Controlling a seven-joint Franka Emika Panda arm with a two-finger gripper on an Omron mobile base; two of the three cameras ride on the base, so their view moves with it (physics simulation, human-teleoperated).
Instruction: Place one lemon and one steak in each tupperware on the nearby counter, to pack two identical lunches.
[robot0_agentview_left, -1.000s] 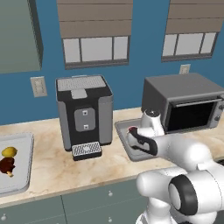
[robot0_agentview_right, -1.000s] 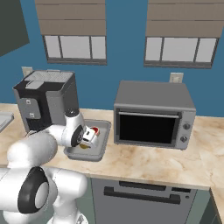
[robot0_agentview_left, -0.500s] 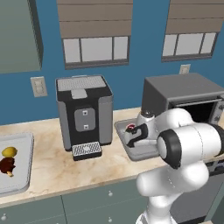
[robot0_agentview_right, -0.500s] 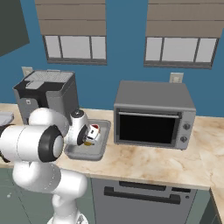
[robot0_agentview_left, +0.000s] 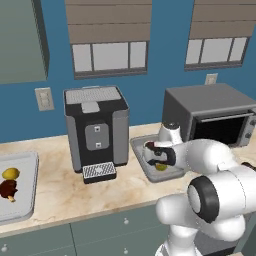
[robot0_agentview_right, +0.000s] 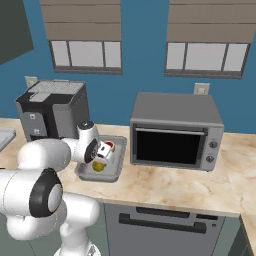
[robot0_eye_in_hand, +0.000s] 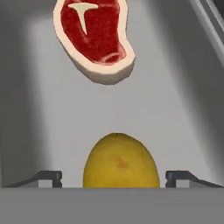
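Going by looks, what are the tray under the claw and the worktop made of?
The tupperware: plain matte grey with a raised rim and rounded corners, which suggests plastic, though a dull metal would look alike. The counter: beige with pale marbled veining and a smooth face, likely polished stone or a stone-look laminate.

Desk (robot0_agentview_left: 65, 192): beige marbled stone, over grey-green cabinet fronts.
Left end: grey tupperware (robot0_agentview_left: 29, 186).
Middle: dark coffee machine (robot0_agentview_left: 96, 131), second tupperware (robot0_agentview_left: 141, 147) just beside it.
Right: grey toaster oven (robot0_agentview_right: 175, 131), near that tray.
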